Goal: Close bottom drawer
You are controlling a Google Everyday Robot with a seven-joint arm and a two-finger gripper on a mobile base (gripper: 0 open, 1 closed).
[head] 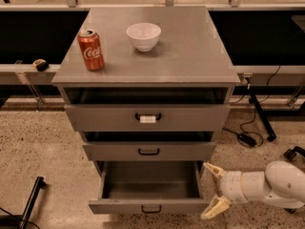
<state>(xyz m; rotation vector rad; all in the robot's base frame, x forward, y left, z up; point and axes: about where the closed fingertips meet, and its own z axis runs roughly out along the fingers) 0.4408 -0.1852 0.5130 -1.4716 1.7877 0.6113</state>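
I see the bottom drawer (150, 185) at the lower centre of the frame, pulled well out of the cabinet (224, 99). Its inside is open to view and looks bare. Its low front, with the small black handle (151, 209), sits far forward of the two drawers above. The middle drawer (149, 151) and top drawer (147, 117) also stand a little proud, but they are not my job.

My hand (209, 189) is at the lower right of the frame, just beside the drawer's right front corner. It is spread wide and holds nothing. One finger (213, 169) points up toward the drawer's right side, and the other reaches down near the right end of the front. I cannot tell whether either finger touches the metal.

By my reading, nothing of the closing is done yet. The whole push remains: I need to get the hand in front of the drawer face and press it straight back until it sits flush.

On the top surface (190, 56), the can (91, 49) and bowl (143, 36) stand apart from each other, well clear of the work.
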